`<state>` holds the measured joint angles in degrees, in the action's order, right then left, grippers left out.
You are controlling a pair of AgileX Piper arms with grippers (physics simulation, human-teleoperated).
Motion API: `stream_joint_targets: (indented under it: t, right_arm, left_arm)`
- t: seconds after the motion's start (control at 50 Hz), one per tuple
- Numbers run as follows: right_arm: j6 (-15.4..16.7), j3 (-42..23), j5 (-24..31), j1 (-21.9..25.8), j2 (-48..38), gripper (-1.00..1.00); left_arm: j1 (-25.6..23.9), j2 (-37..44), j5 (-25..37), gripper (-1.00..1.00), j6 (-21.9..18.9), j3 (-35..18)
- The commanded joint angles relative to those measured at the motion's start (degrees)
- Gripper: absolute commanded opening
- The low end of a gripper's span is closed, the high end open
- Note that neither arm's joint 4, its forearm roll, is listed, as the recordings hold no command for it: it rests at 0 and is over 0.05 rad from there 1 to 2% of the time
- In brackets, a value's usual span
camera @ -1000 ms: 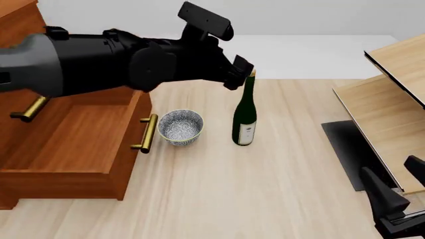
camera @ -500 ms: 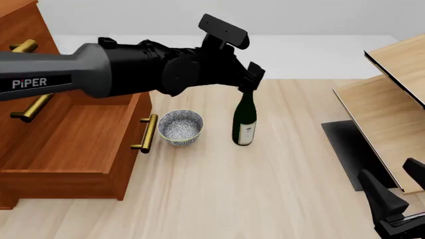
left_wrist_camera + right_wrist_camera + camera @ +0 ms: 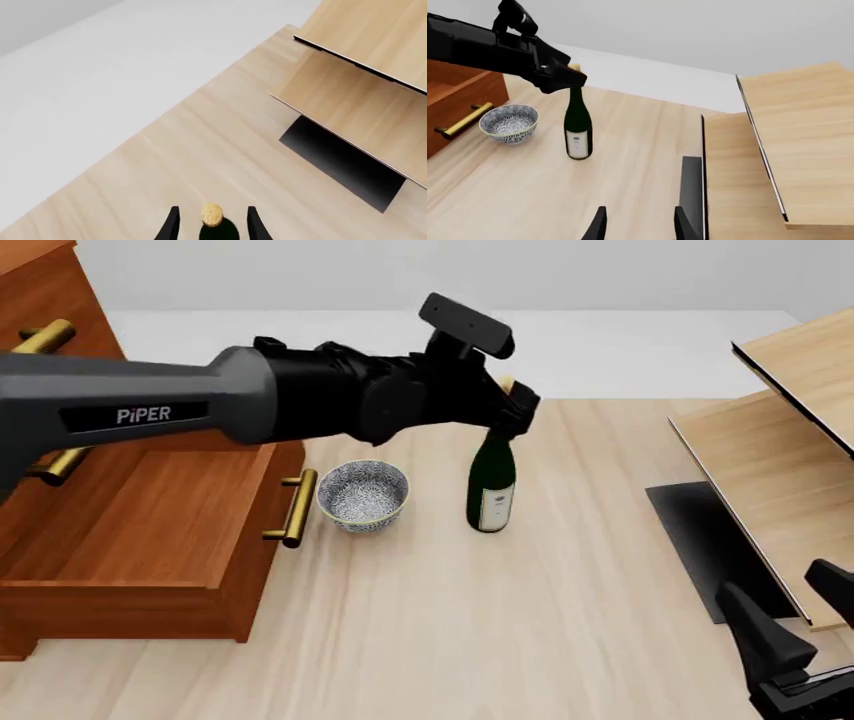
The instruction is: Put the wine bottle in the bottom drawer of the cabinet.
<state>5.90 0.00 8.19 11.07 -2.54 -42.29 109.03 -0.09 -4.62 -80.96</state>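
Note:
The wine bottle [image 3: 491, 490] stands upright on the table, dark green with a white label, just right of the bowl. My left gripper [image 3: 513, 408] is at its top. In the left wrist view the fingers [image 3: 172, 226] stand on either side of the gold cap [image 3: 212, 215] with a gap on both sides, so the left gripper [image 3: 212, 210] is open around the neck. The bottom drawer [image 3: 134, 520] of the reddish-brown cabinet [image 3: 40, 310] is pulled out at the left, and nothing shows inside it. My right gripper [image 3: 801, 625] rests open at the near right, and in its own view the right gripper [image 3: 640, 211] holds nothing.
A grey speckled bowl [image 3: 362, 496] sits between the drawer's brass handle [image 3: 295, 508] and the bottle. A pale wood shelf unit [image 3: 787, 430] stands at the right with a black mat [image 3: 701, 540] at its foot. The right wrist view also shows the bottle [image 3: 578, 130] and bowl [image 3: 509, 123].
My left arm has swung right and down, bringing its fingers from beside the bottle's top to either side of the cap. The bottle, bowl and right arm stayed put.

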Motion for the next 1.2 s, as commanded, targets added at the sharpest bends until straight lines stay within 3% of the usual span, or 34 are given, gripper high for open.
stream_joint_targets:
  t: [0.02,1.02,1.04,1.2]
  right_arm:
    - [-0.1,0.0,0.1,0.0,-0.4,1.0]
    - [-0.2,0.0,2.4,0.7,1.2,1.0]
    - [-0.2,0.0,2.4,0.6,1.1,1.0]
    - [-0.1,0.0,1.6,0.7,0.3,1.0]
  left_arm:
    - [-0.1,2.4,-1.1,1.0,0.2,-0.7]
    - [-0.7,7.2,-5.1,1.0,3.1,1.8]
    - [-0.5,7.2,-5.3,-1.0,3.0,1.9]
    - [-0.1,6.4,-5.2,-1.0,2.9,2.5]
